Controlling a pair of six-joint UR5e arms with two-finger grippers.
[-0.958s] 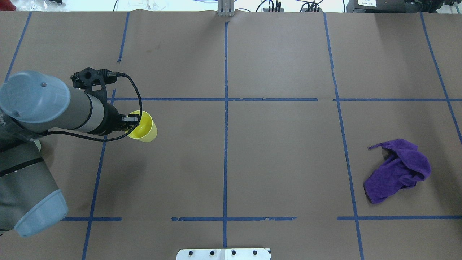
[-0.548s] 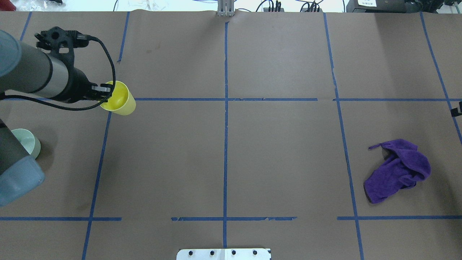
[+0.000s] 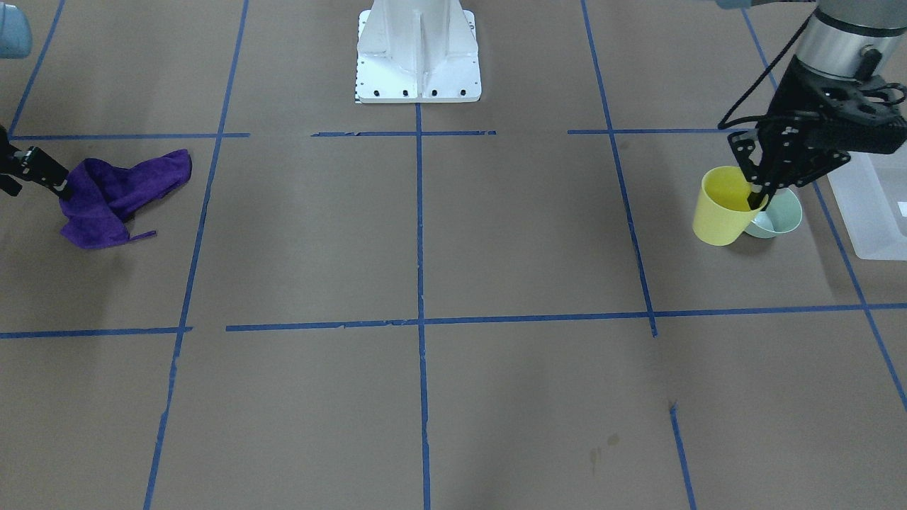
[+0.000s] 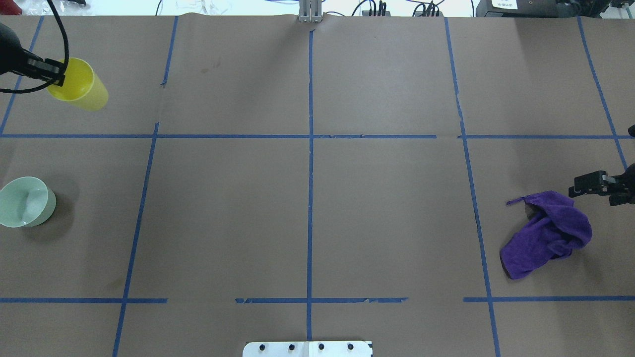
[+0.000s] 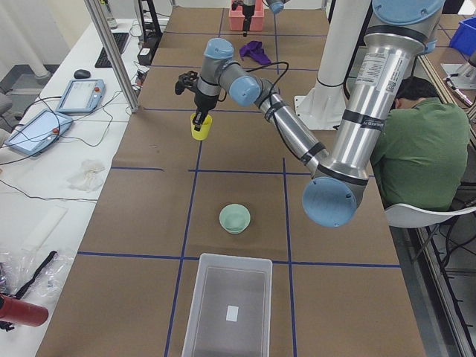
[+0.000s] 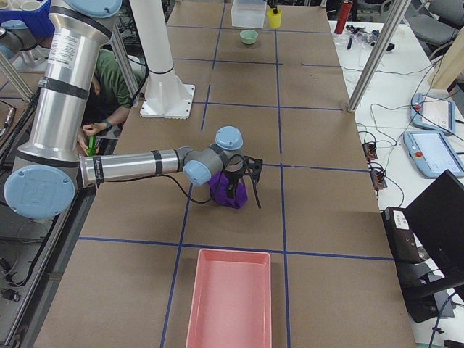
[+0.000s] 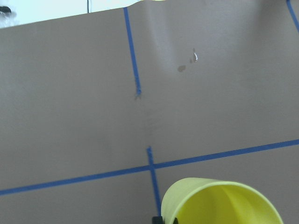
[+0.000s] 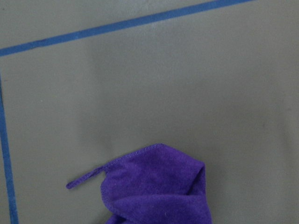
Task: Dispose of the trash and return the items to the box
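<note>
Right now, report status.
Left gripper shut on yellow cup. Right gripper open by purple cloth. Bowl sits between cup and box.

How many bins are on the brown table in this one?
2. A frosted translucent bin sits at the end of the table on the robot's left; a pink bin sits at the opposite end. None seems hidden.

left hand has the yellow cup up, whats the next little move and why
Probably carry the yellow cup toward the box, left hand shut on its rim. The cup hangs above the table, and the box stands beyond the green bowl at the table's end, not yet under it.
</note>
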